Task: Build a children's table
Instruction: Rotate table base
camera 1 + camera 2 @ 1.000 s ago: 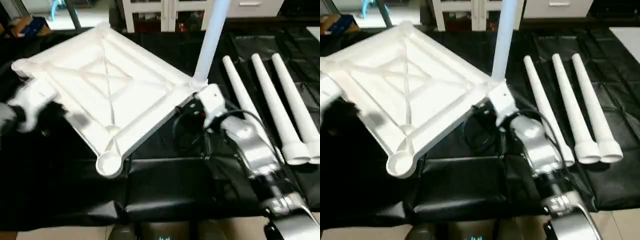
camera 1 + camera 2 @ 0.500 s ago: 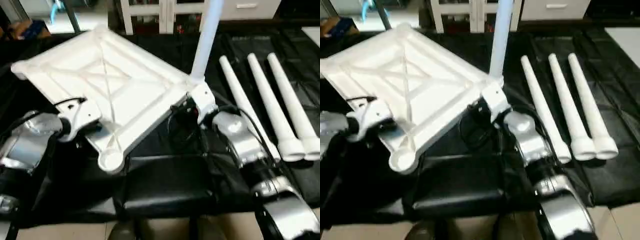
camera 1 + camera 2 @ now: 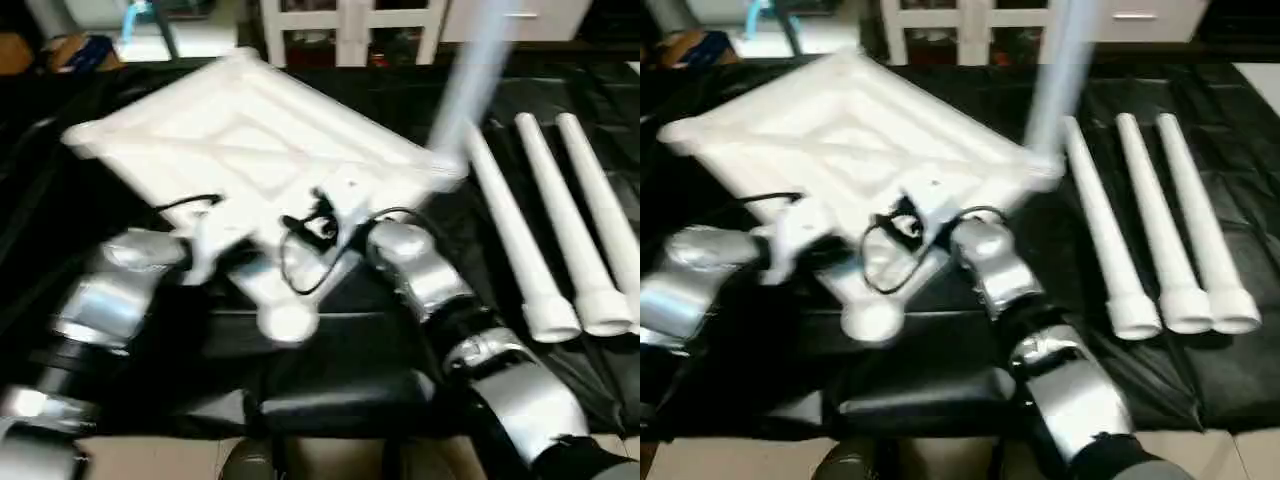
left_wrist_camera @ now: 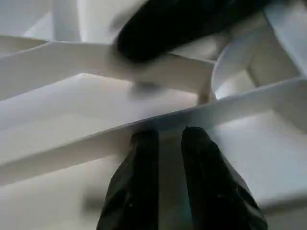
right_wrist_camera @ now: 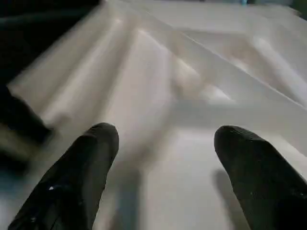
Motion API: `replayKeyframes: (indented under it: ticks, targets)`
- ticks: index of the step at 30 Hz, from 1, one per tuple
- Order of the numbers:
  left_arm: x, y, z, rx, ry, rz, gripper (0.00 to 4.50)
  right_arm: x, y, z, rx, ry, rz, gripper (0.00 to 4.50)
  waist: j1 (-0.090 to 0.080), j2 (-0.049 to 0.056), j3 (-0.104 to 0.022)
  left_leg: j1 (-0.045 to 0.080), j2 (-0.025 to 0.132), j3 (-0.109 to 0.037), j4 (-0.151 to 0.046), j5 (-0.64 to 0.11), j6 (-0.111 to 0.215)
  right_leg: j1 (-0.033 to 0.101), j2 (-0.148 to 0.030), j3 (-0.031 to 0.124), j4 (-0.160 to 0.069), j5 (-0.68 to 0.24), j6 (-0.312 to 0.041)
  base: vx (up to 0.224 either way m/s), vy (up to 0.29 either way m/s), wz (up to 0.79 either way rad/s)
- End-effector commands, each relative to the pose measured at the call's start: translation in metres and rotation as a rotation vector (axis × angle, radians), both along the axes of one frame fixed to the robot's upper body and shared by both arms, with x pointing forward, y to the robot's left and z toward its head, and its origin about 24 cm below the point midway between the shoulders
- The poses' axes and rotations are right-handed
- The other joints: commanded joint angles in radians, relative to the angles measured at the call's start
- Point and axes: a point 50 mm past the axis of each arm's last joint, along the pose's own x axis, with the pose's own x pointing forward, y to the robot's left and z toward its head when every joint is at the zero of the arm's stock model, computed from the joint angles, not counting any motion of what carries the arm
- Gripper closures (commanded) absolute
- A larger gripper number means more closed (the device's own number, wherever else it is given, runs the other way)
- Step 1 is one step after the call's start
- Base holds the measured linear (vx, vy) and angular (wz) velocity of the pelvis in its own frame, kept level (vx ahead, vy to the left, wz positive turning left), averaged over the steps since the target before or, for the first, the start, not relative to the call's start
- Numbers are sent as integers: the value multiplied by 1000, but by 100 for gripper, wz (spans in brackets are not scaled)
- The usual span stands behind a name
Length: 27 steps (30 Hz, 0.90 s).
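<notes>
The children's table top (image 3: pixel 250 130) lies underside up on the black cloth, its ribs and round corner sockets showing. One leg (image 3: pixel 470 80) stands upright in its right corner socket. Three more legs (image 3: pixel 515 235) lie side by side to the right. My left gripper (image 3: pixel 225 250) is at the top's near-left edge. In the left wrist view its fingers (image 4: pixel 144 148) are closed narrowly on a thin rib of the top. My right gripper (image 3: pixel 325 205) hovers over the near-right part of the underside, its fingers (image 5: pixel 96 143) wide open with nothing between them.
A white shelving unit (image 3: pixel 350 25) stands behind the work area, with a cardboard box (image 3: pixel 60 50) at the back left. Black cloth (image 3: pixel 330 370) covers the surface to its front edge. Black cables loop at my right wrist (image 3: pixel 300 250).
The camera has shifted. My left arm has come in to the top's near-left edge. My right gripper has left the base of the upright leg and moved left over the underside.
</notes>
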Motion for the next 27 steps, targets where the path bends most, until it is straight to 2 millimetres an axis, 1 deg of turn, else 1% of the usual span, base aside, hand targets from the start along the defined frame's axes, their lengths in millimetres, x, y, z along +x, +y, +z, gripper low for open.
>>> replayKeyframes:
  ticks: [1,2,3,4,5,6,7,8,10,11,12,13,14,15,16,17,18,19,20,21,22,23,24,25,26,27]
  targets:
    - [1,-15,11,-89,-69,-9,353,3,1,16,69,-50,17,81,-12,3,-89,50,35,-6,-82,-210,45,41,-13,26,-45,-119,-268,0,0,0]
    - [1,-15,11,-89,-69,-9,353,3,1,16,69,-50,17,81,-13,3,-90,47,35,-5,-81,-198,52,43,-12,25,-42,-100,-268,0,0,0]
    - [3,-16,14,-99,-93,2,353,3,0,22,97,-68,26,81,-14,1,-89,41,33,-6,-81,-182,63,45,-11,23,-41,-86,-265,0,0,0]
    - [5,-12,18,-101,-115,20,353,2,-4,28,117,-89,40,81,-16,0,-89,36,33,-7,-82,-175,74,51,-14,22,-40,-78,-255,0,0,0]
    - [7,-8,22,-97,-130,31,353,1,-8,31,127,-105,53,81,-15,4,-89,38,32,-8,-81,-168,79,51,-14,21,-39,-71,-251,0,0,0]
    - [9,-3,26,-89,-145,44,353,-1,-13,35,135,-121,71,81,-19,1,-89,34,31,-7,-80,-153,88,52,-13,20,-39,-55,-248,0,0,0]
    - [10,2,30,-77,-155,50,353,-3,-17,38,142,-132,87,81,-19,4,-87,34,30,-8,-80,-143,93,53,-13,18,-41,-50,-246,0,0,0]
    - [11,7,33,-65,-164,56,353,-4,-21,41,148,-147,102,81,-19,3,-88,35,31,-8,-79,-140,94,54,-15,18,-39,-46,-248,0,0,0]
    - [14,14,38,-49,-178,70,353,-7,-27,46,159,-168,118,81,-23,-2,-86,32,28,-9,-79,-139,94,59,-15,17,-41,-57,-251,0,0,0]
    - [17,18,40,-36,-191,84,353,-9,-32,48,161,-181,123,81,-22,6,-87,33,28,-9,-78,-139,93,58,-17,18,-39,-59,-252,0,0,0]
    - [20,21,42,-23,-206,98,353,-11,-36,50,162,-190,127,81,-24,2,-86,32,29,-8,-79,-140,92,58,-16,18,-41,-61,-252,0,0,0]
    - [23,22,43,-12,-219,112,353,-14,-39,52,159,-198,131,81,-23,6,-88,34,29,-9,-78,-144,89,57,-15,18,-40,-65,-253,0,0,0]
    - [24,22,43,-10,-222,115,353,-15,-40,52,155,-199,133,81,-24,4,-85,34,28,-8,-80,-148,88,56,-14,18,-44,-71,-249,0,0,0]
    - [28,21,44,-4,-240,130,353,-21,-45,52,128,-206,141,81,-22,8,-83,32,28,-10,-80,-146,81,58,-12,18,-44,-71,-245,0,0,0]
    - [28,21,44,-3,-245,133,353,-22,-46,52,119,-207,142,81,-21,6,-89,34,30,-9,-78,-141,77,57,-14,18,-41,-54,-247,0,0,0]
    - [32,19,45,-3,-265,148,353,-27,-51,50,53,-206,141,81,-22,4,-88,33,29,-9,-79,-141,77,58,-12,18,-43,-55,-249,0,0,0]
    - [33,17,45,-6,-275,155,353,-28,-55,48,3,-198,132,81,-19,4,-85,35,29,-8,-80,-147,68,57,-8,18,-47,-62,-243,0,0,0]
    - [35,15,45,10,-286,147,353,-31,-68,42,-111,-187,96,81,-18,4,-85,31,29,-9,-80,-145,64,59,-11,18,-45,-63,-246,0,0,0]
    - [36,14,44,20,-286,140,353,-31,-73,41,-144,-183,81,81,-14,3,-86,35,28,-7,-79,-146,60,58,-9,18,-48,-69,-242,0,0,0]
    - [36,14,44,20,-286,140,353,-31,-73,41,-144,-183,81,81,-15,2,-86,32,27,-8,-79,-152,56,60,-13,20,-47,-74,-243,0,0,0]
    - [36,13,41,54,-290,117,353,-30,-85,39,-228,-185,46,81,-14,3,-85,32,28,-8,-79,-166,55,59,-16,21,-50,-93,-244,0,0,0]
    - [37,13,40,76,-294,107,353,-30,-93,40,-284,-188,31,81,-14,0,-84,31,28,-8,-80,-172,55,59,-15,20,-52,-103,-241,0,0,0]
    - [37,13,40,76,-294,107,353,-30,-93,40,-284,-188,31,81,-13,0,-85,32,28,-8,-79,-178,51,59,-16,21,-53,-114,-238,0,0,0]
    - [39,14,37,118,-302,94,353,-29,-109,42,-389,-182,7,81,-15,2,-81,30,28,-9,-80,-184,51,58,-15,21,-54,-123,-236,0,0,0]
    - [40,15,36,145,-308,89,353,-29,-120,45,-448,-168,-8,81,-15,0,-82,32,28,-9,-81,-188,50,59,-13,20,-55,-129,-231,0,0,0]
    - [41,16,36,161,-312,87,353,-29,-126,48,-482,-158,-17,81,-14,-1,-82,33,29,-9,-80,-191,49,60,-14,22,-54,-122,-229,0,0,0]
